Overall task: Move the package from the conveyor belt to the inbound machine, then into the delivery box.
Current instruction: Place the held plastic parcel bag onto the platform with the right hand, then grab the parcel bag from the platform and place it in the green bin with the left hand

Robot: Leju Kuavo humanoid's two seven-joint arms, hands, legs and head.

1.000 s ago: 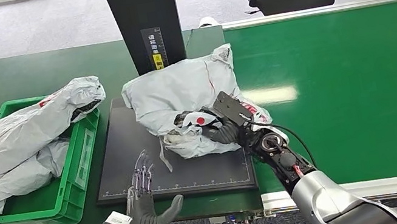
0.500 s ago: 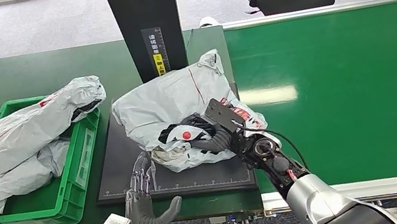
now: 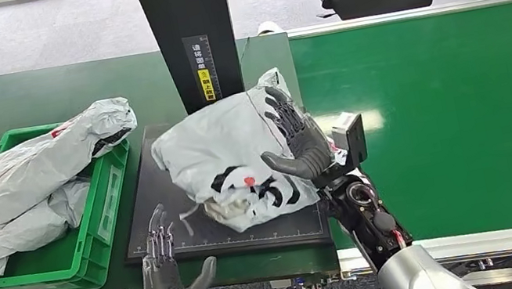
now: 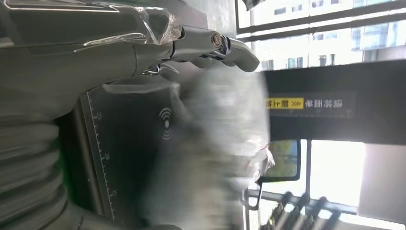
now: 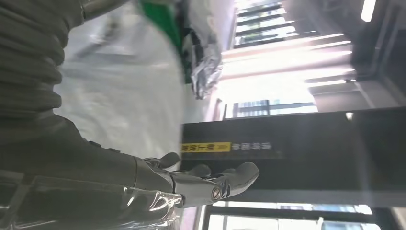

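Package (image 3: 228,161) lies on the scanner plate (image 3: 164,224); right hand (image 3: 300,144) fingers (image 3: 280,112) spread, empty.

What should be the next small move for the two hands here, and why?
Probably bring the left hand up to the package's near-left side. The package lies on the black scanner plate; the right hand is open against its right side, and the left hand waits open below the plate's edge. The green box is to the left.
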